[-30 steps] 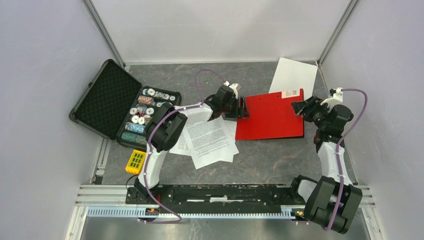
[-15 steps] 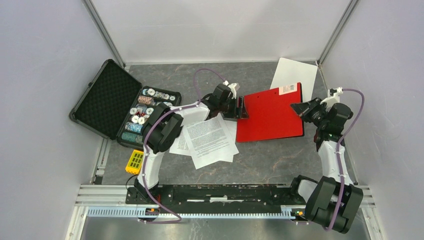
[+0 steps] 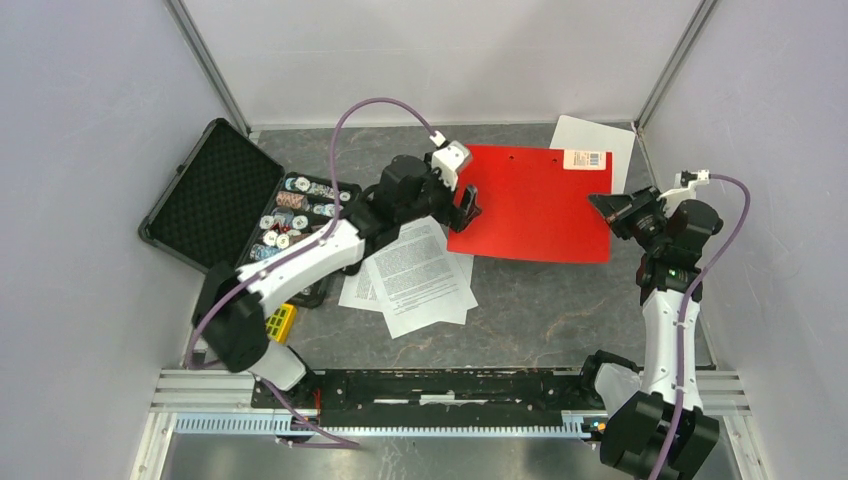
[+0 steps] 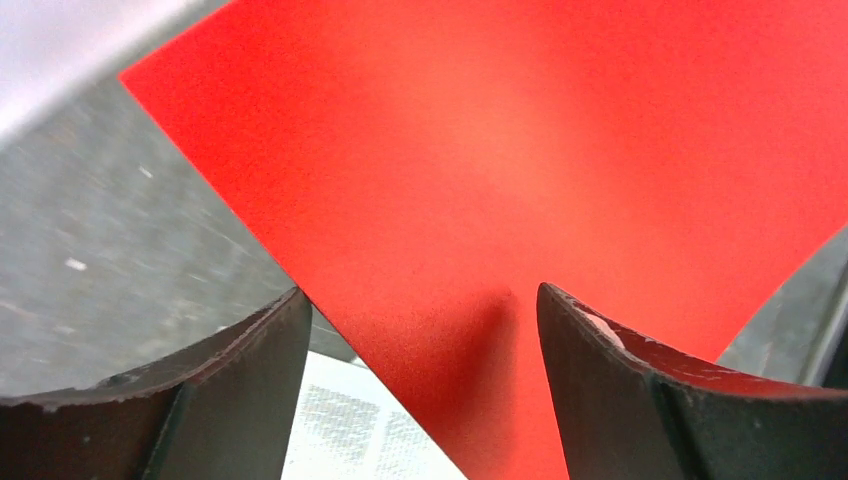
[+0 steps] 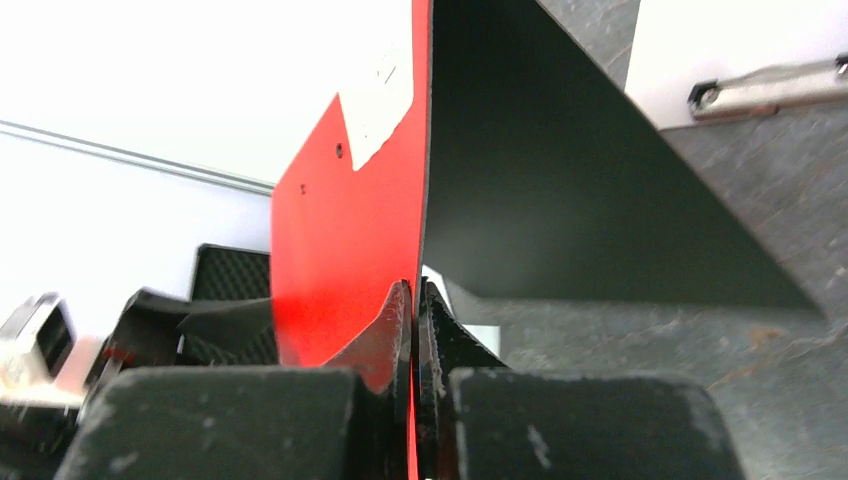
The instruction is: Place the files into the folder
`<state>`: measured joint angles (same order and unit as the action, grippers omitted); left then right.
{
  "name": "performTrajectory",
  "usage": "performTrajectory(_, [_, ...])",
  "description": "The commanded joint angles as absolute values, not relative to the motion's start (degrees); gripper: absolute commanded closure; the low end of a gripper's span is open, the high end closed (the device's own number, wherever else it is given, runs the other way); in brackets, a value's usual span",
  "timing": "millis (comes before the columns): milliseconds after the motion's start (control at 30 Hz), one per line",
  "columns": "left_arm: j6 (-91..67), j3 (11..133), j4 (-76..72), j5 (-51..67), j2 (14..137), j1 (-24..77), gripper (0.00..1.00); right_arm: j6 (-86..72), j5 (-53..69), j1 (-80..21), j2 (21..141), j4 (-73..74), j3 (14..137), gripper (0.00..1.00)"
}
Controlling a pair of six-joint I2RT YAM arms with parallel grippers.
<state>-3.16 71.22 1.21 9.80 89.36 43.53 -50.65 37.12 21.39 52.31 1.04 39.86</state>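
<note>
The red folder [image 3: 530, 205] is raised off the table and tilted, its white label [image 3: 586, 159] at the far right corner. My right gripper [image 3: 607, 205] is shut on the folder's right edge. In the right wrist view the gripper [image 5: 414, 300] pinches that edge, with the red outside [image 5: 340, 230] left of the jaws and the black inside [image 5: 560, 200] to the right. My left gripper [image 3: 468, 206] stands open at the folder's left edge. In the left wrist view the red folder [image 4: 560, 180] fills the space beyond its fingers [image 4: 250, 390]. The files [image 3: 415, 275] lie fanned on the table.
A white clipboard [image 3: 592, 138] lies behind the folder, its metal clip [image 5: 770, 85] showing in the right wrist view. An open black case [image 3: 215, 195] with chips [image 3: 290, 225] sits at the left. A yellow block [image 3: 280, 322] lies near the left arm.
My right gripper has shut on the folder's right edge and lifted it. The folder has risen and swung toward the back. My left arm has stretched back with it and its jaws have widened.
</note>
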Motion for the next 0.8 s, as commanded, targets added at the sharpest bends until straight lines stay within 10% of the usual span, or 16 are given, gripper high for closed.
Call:
performTrajectory(0, [19.34, 68.02, -6.23, 15.68, 79.72, 53.01, 0.12, -57.98, 35.82, 19.79, 50.01, 3.07, 39.92, 1.00])
performTrajectory(233, [37.51, 59.12, -7.54, 6.15, 71.02, 60.47, 0.02, -59.26, 37.14, 19.79, 49.31, 3.67, 38.79, 1.00])
performTrajectory(767, [27.09, 46.22, 3.57, 6.46, 44.09, 60.54, 0.00, -67.81, 43.57, 20.02, 46.06, -5.60, 37.14, 1.00])
